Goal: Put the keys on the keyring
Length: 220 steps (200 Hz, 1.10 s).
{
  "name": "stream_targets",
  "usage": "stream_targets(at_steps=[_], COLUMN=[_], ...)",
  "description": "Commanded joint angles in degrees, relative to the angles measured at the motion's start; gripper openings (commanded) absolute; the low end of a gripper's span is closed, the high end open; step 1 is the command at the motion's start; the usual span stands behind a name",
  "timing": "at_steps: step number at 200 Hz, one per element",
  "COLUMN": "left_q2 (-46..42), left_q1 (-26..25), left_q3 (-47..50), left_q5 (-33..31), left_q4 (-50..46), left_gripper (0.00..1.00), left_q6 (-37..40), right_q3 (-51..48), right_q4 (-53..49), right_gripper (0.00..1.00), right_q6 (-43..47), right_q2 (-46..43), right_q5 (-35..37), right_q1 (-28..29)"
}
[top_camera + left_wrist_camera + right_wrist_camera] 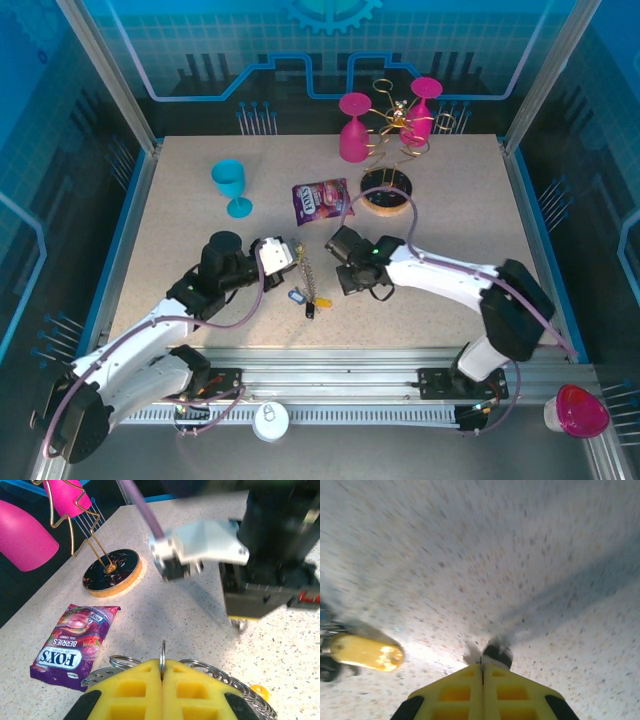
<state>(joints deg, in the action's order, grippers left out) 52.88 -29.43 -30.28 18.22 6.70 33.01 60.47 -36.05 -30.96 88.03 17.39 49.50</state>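
My left gripper (288,258) (162,664) is shut on the keyring (162,652), a thin grey metal loop standing on edge between its yellow fingers. The rest of the keyring (301,268) hangs down as coiled wire. Keys hang at its lower end: a blue tag (296,295), a yellow tag (322,301) and a black tag (310,312). My right gripper (352,285) (482,666) is shut just above the table on a small key with a dark head (497,655). A yellow tag (367,652) hangs to its left, blurred.
A purple snack packet (320,200) (75,642) lies behind the keys. Further back, a round wooden base (386,192) (111,572) carries the gold wire rack (395,125) with pink glasses (353,128). A blue goblet (231,187) stands at the back left.
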Motion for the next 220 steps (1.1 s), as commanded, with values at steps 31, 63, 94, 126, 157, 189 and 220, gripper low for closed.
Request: stream_targets(at_steps=[31,63,94,126,157,189,220], left_q2=[-2.16,-1.86,-1.08,0.14,2.30,5.02,5.99], left_q1=[-0.09,-0.08,0.02,-0.10,-0.16,-0.10,-0.18], left_q3=[1.55,0.98,-0.73,-3.76,-5.87,-6.94,-6.51], left_q5=[3.17,3.62,5.08,7.20,8.56,9.38,9.64], left_q4=[5.34,4.87,4.30,2.75,2.69,4.91,6.86], left_gripper=[0.00,0.00,0.00,0.00,0.00,0.00,0.00], left_q6=[2.38,2.89,2.42,1.66,1.61,1.52,1.55], right_q3=[-4.33,-9.44,-15.27,-14.03,-12.77,-7.88,-6.85], right_q4=[15.56,24.77,31.39,29.99,29.87,24.51,20.63], right_gripper=[0.00,0.00,0.00,0.00,0.00,0.00,0.00], right_q6=[21.79,29.03,36.79,36.02,28.83,26.68,31.74], right_q2=[-8.86,-16.52,-24.11,-25.70,-25.99,-24.38,-25.31], right_q5=[-2.31,-17.71,-26.90,-27.84,-29.78,-35.94,-34.71], right_q1=[-1.69,-6.57,-8.51,-10.52,-11.51,-12.98,-12.37])
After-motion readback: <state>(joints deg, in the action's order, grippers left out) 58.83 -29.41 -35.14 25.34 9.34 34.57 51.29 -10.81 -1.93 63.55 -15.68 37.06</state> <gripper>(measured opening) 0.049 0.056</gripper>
